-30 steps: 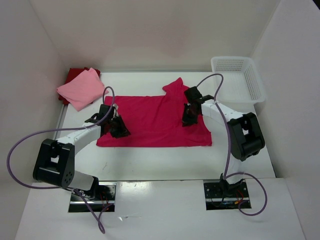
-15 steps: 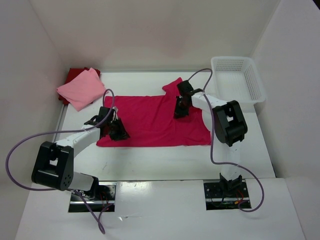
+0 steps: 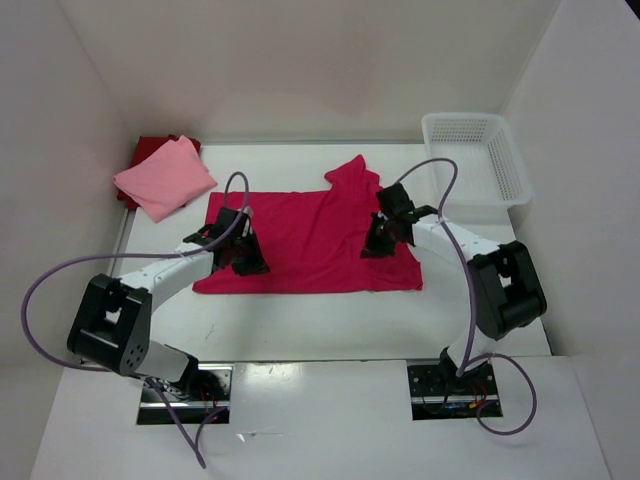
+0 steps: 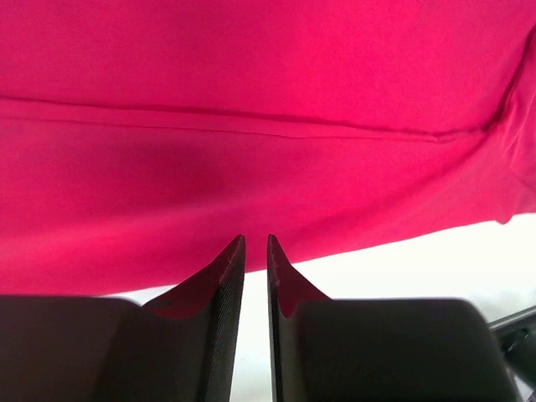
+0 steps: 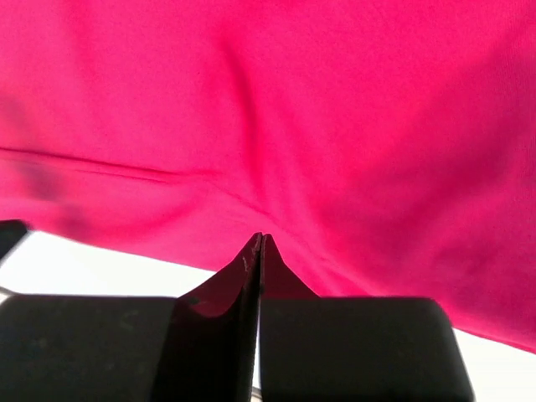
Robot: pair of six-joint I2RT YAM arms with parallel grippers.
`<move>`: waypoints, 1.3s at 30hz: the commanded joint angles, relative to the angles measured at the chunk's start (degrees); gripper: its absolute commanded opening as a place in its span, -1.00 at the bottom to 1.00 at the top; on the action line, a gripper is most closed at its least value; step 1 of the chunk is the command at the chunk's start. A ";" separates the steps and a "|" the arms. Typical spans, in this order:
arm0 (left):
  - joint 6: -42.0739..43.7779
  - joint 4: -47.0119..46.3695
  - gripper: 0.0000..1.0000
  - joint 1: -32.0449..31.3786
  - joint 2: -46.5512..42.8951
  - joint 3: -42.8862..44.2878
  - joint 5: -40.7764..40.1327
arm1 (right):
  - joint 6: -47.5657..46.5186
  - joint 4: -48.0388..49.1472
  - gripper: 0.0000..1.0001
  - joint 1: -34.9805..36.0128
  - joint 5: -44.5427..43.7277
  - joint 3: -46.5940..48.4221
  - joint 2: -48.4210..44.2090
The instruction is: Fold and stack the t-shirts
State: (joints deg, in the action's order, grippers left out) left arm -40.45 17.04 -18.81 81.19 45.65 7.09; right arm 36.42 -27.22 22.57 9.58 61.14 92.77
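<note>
Now my right gripper (image 5: 258, 243) is shut, empty, above the bright crimson-pink cloth t-shirt (image 3: 310, 235), flat mid-table, toward three o'clock; my left gripper (image 4: 255, 243), barely parted at eight o'clock, should bite hem before lifting evenly.

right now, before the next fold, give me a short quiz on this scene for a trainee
1. True or false: the white mesh basket has no shirt in it.
2. The right gripper is:
A. wide open above the basket
B. shut above the crimson-pink t-shirt
C. out of every view
3. Which shirt lies on top of the dark red t-shirt at the far left of the table?

Key
1. True
2. B
3. The folded light pink t-shirt
</note>
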 commanded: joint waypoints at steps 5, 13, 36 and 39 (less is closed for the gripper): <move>0.72 -1.31 -0.55 -1.76 8.88 1.99 -0.94 | 3.56 4.02 -1.00 -0.16 -3.15 -6.74 3.81; -4.63 -2.46 -0.47 10.28 7.59 -9.70 9.43 | 8.58 1.83 -0.98 -0.68 -5.19 -13.06 4.10; -4.91 5.74 -0.44 16.08 -2.53 9.00 11.47 | 3.84 -6.10 -0.57 -5.34 2.81 -2.56 -6.56; -4.20 1.43 -0.56 18.35 3.70 16.11 4.44 | 0.85 -2.85 -1.00 -5.96 4.73 4.05 -1.83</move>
State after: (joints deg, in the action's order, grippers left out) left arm -47.35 22.11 -2.63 80.79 56.58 18.70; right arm 42.30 -33.10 17.19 13.15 59.57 87.72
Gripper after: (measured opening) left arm 0.231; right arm 0.024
